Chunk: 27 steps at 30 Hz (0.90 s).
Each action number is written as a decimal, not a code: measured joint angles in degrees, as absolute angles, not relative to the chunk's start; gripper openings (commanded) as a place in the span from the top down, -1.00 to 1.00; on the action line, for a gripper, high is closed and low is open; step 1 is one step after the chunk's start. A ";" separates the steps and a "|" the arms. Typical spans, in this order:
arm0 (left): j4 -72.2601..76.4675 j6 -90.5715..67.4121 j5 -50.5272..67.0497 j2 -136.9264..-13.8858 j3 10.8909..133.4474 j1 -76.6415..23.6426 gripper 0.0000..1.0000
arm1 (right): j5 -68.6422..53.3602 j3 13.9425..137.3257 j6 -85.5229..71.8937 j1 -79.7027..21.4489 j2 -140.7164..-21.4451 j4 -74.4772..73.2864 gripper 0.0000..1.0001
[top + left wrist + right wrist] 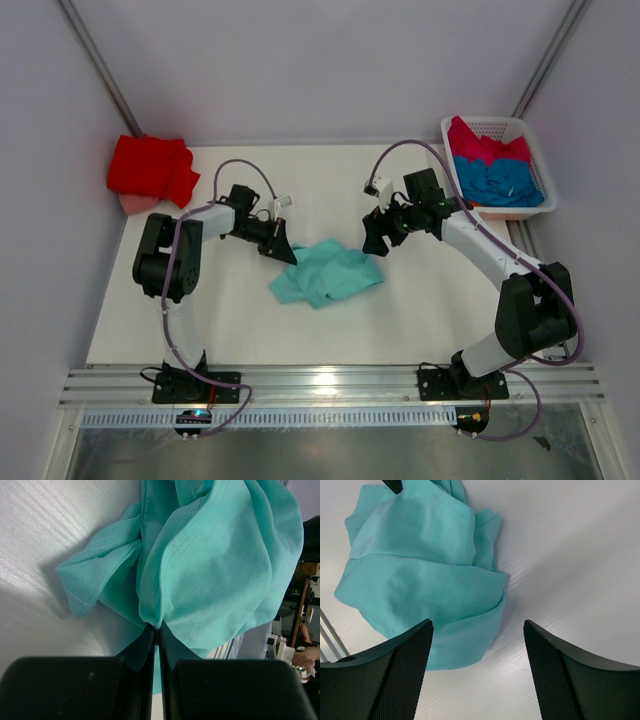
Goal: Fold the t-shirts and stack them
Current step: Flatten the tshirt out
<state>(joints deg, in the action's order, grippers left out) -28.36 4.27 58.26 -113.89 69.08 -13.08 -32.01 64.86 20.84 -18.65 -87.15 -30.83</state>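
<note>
Two grippers: my left gripper [156, 630] is pinched tight on the mint-teal t-shirt [215, 570] (a crumpled heap), my right gripper [477, 630] spread wide, holding nothing

A mint-teal t-shirt [420, 575] lies crumpled in loose folds on the white table [570, 555], filling the upper left of the view. The right gripper [477, 625] has its jaws spread wide. One black finger [405, 675] overlaps the shirt's near edge and the other sits over bare table.

at least 5 tees [326, 272], 1 basket [487, 125], 2 arms [170, 262]
</note>
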 measured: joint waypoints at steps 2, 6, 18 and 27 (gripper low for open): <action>-28.97 5.04 58.00 -113.89 69.25 -13.08 0.53 | -32.01 64.86 20.84 -18.65 -87.15 -30.83 -0.54; -30.72 6.61 57.08 -113.71 70.13 -13.06 0.13 | -32.01 64.86 20.84 -18.65 -87.15 -30.85 -0.54; -32.88 7.40 57.04 -113.47 71.99 -13.04 0.17 | -32.03 64.86 20.86 -18.65 -87.15 -30.85 -0.54; -34.00 8.23 56.64 -113.47 71.99 -13.04 1.00 | -32.08 64.86 20.86 -18.65 -87.15 -30.85 -0.54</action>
